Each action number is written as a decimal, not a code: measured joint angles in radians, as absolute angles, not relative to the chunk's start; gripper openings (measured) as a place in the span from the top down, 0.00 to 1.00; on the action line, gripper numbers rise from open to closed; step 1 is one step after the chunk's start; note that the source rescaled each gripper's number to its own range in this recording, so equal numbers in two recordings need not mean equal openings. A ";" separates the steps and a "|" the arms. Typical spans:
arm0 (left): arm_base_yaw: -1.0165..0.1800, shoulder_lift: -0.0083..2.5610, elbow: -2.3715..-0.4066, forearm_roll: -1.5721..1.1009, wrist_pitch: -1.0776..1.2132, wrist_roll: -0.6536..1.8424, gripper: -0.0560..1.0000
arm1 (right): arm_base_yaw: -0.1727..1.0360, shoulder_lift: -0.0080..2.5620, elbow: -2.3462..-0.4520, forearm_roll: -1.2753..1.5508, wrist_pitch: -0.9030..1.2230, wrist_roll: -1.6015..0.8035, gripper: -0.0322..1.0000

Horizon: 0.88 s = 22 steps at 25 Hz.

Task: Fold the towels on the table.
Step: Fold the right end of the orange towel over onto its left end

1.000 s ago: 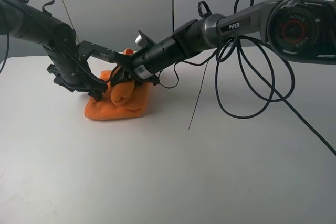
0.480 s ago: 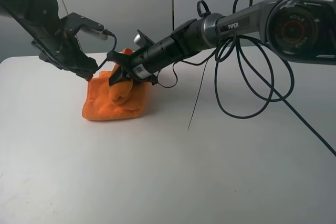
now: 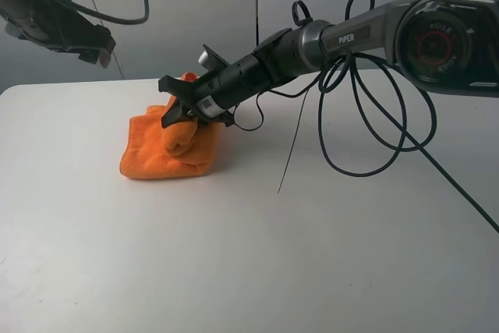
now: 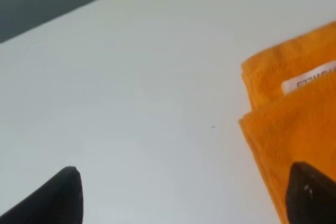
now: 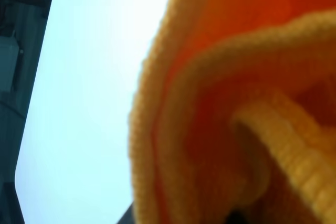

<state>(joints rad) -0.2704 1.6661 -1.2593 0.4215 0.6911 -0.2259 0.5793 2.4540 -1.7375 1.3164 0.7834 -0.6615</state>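
Observation:
The orange towel [image 3: 168, 148] lies folded into a thick bundle on the white table [image 3: 234, 255], left of centre. My right gripper [image 3: 178, 111] reaches across from the right and is shut on a raised, rolled fold at the bundle's top. In the right wrist view the towel [image 5: 220, 108] fills the right part of the picture and hides the fingers. My left gripper [image 3: 92, 46] hangs high at the far left, well above the table. In the left wrist view the left gripper [image 4: 184, 203] stands open with nothing in it, above the table [image 4: 131, 77] beside the towel's corner [image 4: 294, 119] and its white label [image 4: 310, 80].
Black cable loops [image 3: 374, 115] hang from the right arm over the table's right half. A thin dark cord [image 3: 292, 154] runs down to the tabletop near the middle. A grey wall stands behind the table's far edge.
My left arm has let go of the towel's left side and risen up and to the left. The right gripper keeps its hold, and the bundle has settled slightly to the left.

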 joint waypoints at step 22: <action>-0.270 1.447 -1.336 0.378 0.752 -0.262 0.00 | 0.580 2.441 -1.738 1.454 0.944 -0.757 0.00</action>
